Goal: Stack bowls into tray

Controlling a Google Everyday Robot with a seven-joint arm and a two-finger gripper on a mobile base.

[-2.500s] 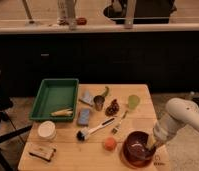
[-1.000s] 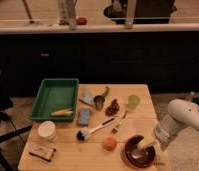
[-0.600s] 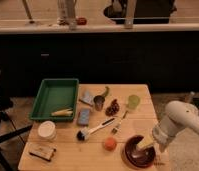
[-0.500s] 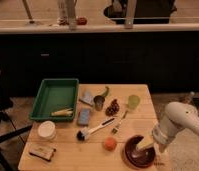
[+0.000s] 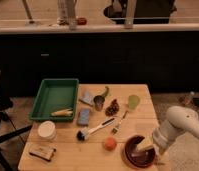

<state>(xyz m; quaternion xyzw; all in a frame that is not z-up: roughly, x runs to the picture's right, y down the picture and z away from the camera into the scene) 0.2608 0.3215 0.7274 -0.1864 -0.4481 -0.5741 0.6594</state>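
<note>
At the near right corner of the wooden table [image 5: 73, 155] sits a round, shiny dark bowl [image 5: 138, 155], deep red-purple. A warmer orange-red edge shows along its near side; I cannot tell if that is a second bowl under it. The gripper [image 5: 144, 146] on the fat white arm [image 5: 180, 125] reaches in from the right and dips into the bowl by its right rim. I cannot tell if the gripper is spread or pinching the bowl.

At the near left lies a small flat packet [image 5: 42, 151]; its label is too small to read. A little orange ball [image 5: 109, 143] sits just left of the bowl. Further back stand a round white tub [image 5: 46, 130], a brush [image 5: 95, 130] with a white handle and dark head, and a fork [image 5: 119, 125].

Behind those lies a blue sponge [image 5: 84, 116], beside the big green tray [image 5: 48, 95]. The tray is a plastic rectangle with a raised rim, at the far left of the table, well apart from the bowl. In it lies only one long yellow thing [image 5: 61, 112], at its near edge.

Toward the back stand a metal cup [image 5: 98, 103], a bumpy brown lump [image 5: 112, 107], a see-through green cup [image 5: 133, 102] and a curved green pepper [image 5: 104, 92]
</note>
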